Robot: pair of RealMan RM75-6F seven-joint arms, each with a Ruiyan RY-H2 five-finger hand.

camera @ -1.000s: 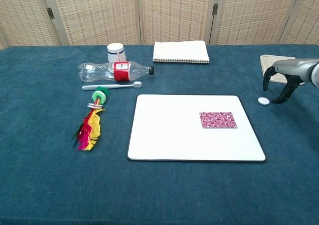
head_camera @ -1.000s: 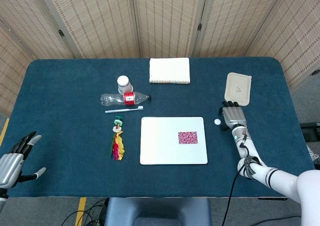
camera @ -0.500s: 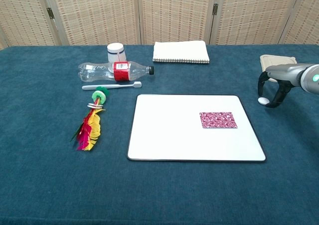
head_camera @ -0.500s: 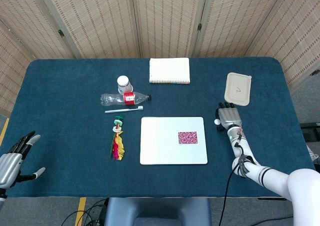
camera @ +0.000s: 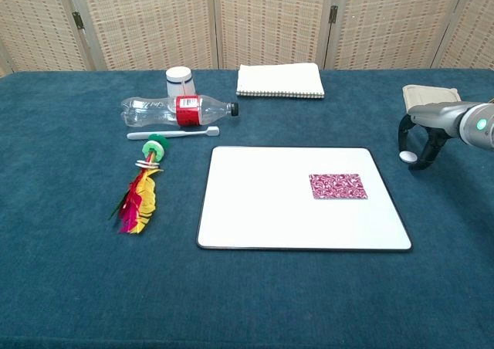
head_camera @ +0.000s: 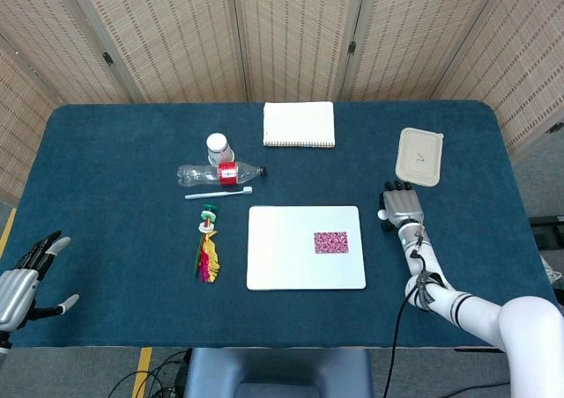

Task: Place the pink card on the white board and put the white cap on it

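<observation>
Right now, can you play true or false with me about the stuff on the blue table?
1. The pink card lies on the white board. True.
2. The white cap sits on the card. False: it is off the board, on the table by the right hand.
3. The plastic bottle stands upright. False: it lies on its side.
4. The left hand holds nothing. True.

Staged lab or test setup: blue-clothed tabletop (head_camera: 106, 178) boxed in by woven folding screens (head_camera: 176, 37), odd props scattered, yellow floor tape (head_camera: 144, 369) below.
</observation>
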